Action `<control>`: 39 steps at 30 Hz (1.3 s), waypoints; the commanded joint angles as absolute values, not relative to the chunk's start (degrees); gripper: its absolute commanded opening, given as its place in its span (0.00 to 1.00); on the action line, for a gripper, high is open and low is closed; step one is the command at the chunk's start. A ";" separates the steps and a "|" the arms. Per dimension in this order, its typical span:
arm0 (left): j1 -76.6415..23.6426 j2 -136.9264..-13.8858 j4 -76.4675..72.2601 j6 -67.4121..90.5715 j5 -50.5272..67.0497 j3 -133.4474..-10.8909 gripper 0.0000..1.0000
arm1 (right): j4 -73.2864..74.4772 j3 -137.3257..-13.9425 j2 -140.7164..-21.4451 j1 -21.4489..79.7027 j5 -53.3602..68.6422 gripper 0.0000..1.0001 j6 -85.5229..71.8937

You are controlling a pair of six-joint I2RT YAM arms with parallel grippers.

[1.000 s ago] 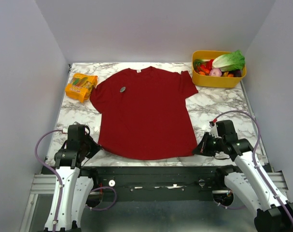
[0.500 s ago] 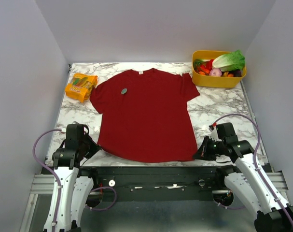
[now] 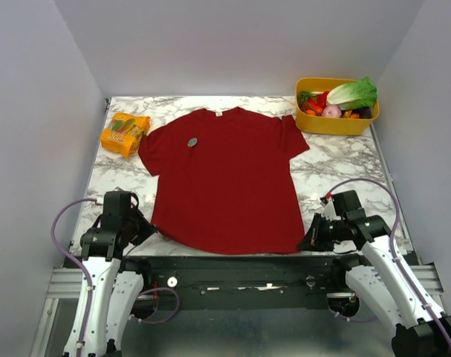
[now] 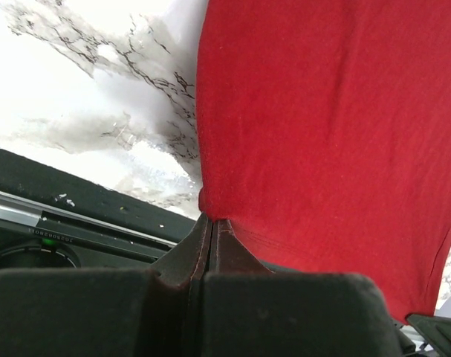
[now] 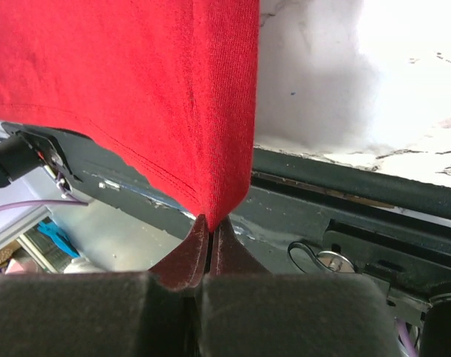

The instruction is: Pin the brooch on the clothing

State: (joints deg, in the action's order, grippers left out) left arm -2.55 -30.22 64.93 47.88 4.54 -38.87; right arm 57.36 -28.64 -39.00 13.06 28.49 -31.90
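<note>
The dark red T-shirt [image 3: 221, 178] lies flat on the marble table, collar at the far side with a small white label [image 3: 218, 113]. The tiny grey-green brooch [image 3: 192, 140] sits on the shirt's upper left chest. My left gripper [image 3: 152, 230] is shut on the shirt's near left hem corner [image 4: 210, 208]. My right gripper [image 3: 305, 244] is shut on the near right hem corner [image 5: 214, 212], which hangs past the table's front edge.
An orange snack packet [image 3: 125, 134] lies at the far left beside the sleeve. A yellow tub [image 3: 336, 121] of vegetables stands at the far right. The black front rail [image 3: 232, 264] runs below the hem.
Both grippers have drawn the hem toward the near edge, and the whole shirt with the brooch has slid a little nearer and slightly right.
</note>
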 commanded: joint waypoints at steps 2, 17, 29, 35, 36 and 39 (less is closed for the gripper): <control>-4.13 -30.23 66.35 48.86 2.99 -40.78 0.00 | 60.56 -29.44 -39.55 13.45 30.59 0.01 -30.67; -4.57 -34.10 69.43 47.02 2.55 -43.59 0.05 | 60.73 -29.97 -42.01 13.45 31.46 0.02 -29.53; -6.50 -37.18 71.72 47.99 1.49 -45.18 0.60 | 69.51 -35.67 -46.49 13.36 31.74 0.56 -22.68; -6.50 -37.18 71.72 47.81 0.44 -45.44 0.99 | 68.56 -41.92 -47.90 13.45 31.47 1.00 -21.80; -6.50 -37.18 71.63 47.73 0.44 -45.44 0.99 | 68.21 -42.36 -48.25 13.45 30.86 1.00 -21.97; -6.50 -37.35 71.02 47.29 0.44 -45.70 0.99 | 65.84 -44.12 -49.39 13.36 30.50 1.00 -22.15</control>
